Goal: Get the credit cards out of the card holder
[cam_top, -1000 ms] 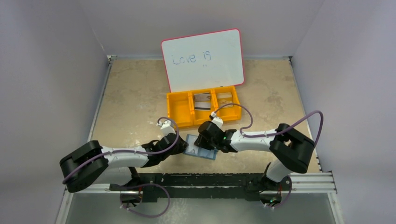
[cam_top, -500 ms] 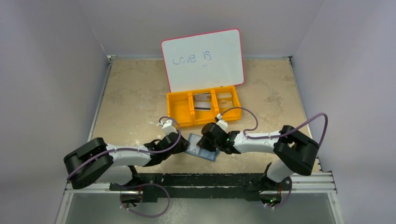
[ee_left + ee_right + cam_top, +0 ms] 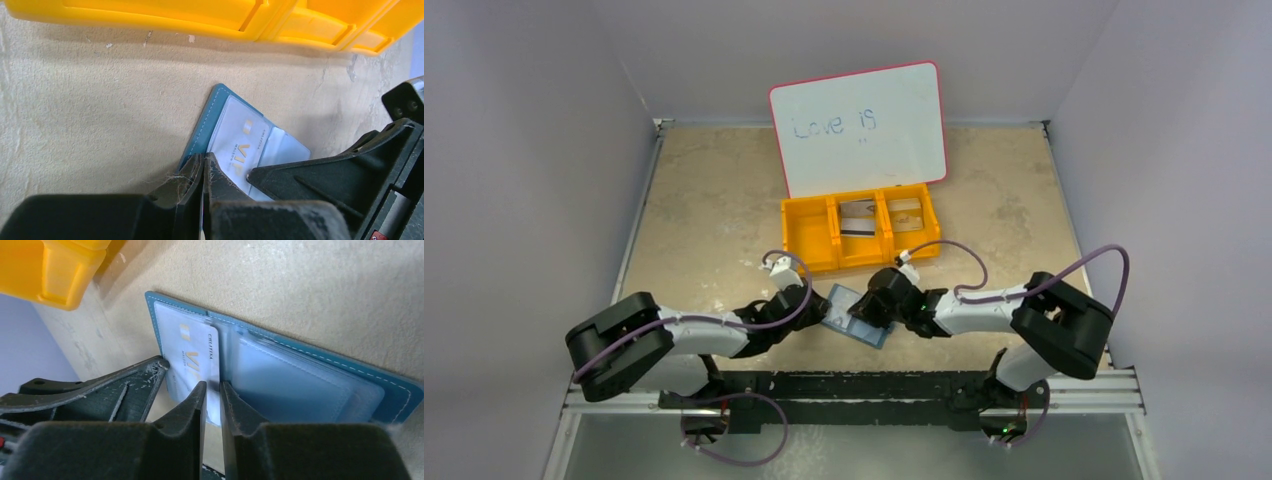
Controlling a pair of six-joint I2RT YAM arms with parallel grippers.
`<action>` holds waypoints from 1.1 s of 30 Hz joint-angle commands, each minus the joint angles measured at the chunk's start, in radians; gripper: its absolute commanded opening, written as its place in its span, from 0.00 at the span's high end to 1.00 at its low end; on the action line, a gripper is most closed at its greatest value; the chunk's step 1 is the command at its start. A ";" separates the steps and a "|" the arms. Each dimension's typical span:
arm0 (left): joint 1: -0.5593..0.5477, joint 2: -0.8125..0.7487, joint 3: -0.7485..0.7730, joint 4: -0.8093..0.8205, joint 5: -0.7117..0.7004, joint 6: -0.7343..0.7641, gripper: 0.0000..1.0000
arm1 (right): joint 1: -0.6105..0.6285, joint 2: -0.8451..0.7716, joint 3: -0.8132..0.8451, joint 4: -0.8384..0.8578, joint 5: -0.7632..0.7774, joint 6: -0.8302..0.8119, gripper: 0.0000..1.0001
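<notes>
Card holder: the card holder (image 3: 846,312) lies open and flat on the surface (image 3: 714,200), low in the middle of the top view, just below the orange bin (image 3: 859,232) and between the two arms' fingers.
Left fingers: the left fingers (image 3: 187,185) are pressed together, their tips touching the holder's teal left edge (image 3: 207,120). Whether they pinch anything, I cannot tell.
Right fingers: the right fingers (image 3: 187,410) stand a narrow gap apart at the near edge of the VIP card (image 3: 192,357), whose long edge shows in the gap. Contact cannot be told.
Change: compared with a second ago, the right wrist sits further right and lower in the top view, and more of the holder's upper left corner is uncovered. The holder has turned slightly clockwise.
Holder's axis: its long axis runs from upper left to lower right in the top view, pockets facing up.
Card's axis: the card sits in the upper left half, print up, its long axis crossing the holder's.
</notes>
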 commanded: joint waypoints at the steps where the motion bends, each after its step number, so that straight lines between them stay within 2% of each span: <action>1: -0.011 0.047 -0.044 -0.101 0.053 -0.006 1.00 | 0.004 -0.028 -0.112 0.172 0.046 0.042 0.83; 5: -0.013 0.069 -0.046 -0.077 0.069 -0.006 1.00 | 0.006 -0.053 -0.252 0.456 0.067 0.052 0.87; 9: -0.013 0.079 -0.045 -0.068 0.078 -0.008 1.00 | 0.004 -0.075 -0.266 0.446 0.092 0.047 0.77; 11: -0.013 0.076 -0.047 -0.069 0.080 -0.013 1.00 | 0.004 -0.087 -0.265 0.445 0.093 0.031 0.79; 17: -0.013 0.069 -0.055 -0.063 0.084 -0.024 1.00 | 0.003 -0.087 -0.310 0.579 0.083 0.009 0.85; 22: -0.013 0.082 -0.056 -0.049 0.086 -0.025 1.00 | -0.002 -0.099 -0.324 0.625 0.063 -0.002 0.84; 25: -0.013 0.085 -0.057 -0.050 0.086 -0.026 1.00 | -0.003 -0.121 -0.291 0.490 0.068 0.001 0.83; 29: -0.014 0.076 -0.061 -0.051 0.078 -0.030 1.00 | -0.003 -0.159 -0.210 0.240 0.081 0.008 0.75; 31: -0.013 0.077 -0.059 -0.051 0.078 -0.030 1.00 | -0.003 -0.157 -0.190 0.190 0.064 0.009 0.73; 33: -0.013 0.081 -0.059 -0.050 0.079 -0.029 1.00 | -0.003 -0.149 -0.199 0.224 0.046 -0.001 0.71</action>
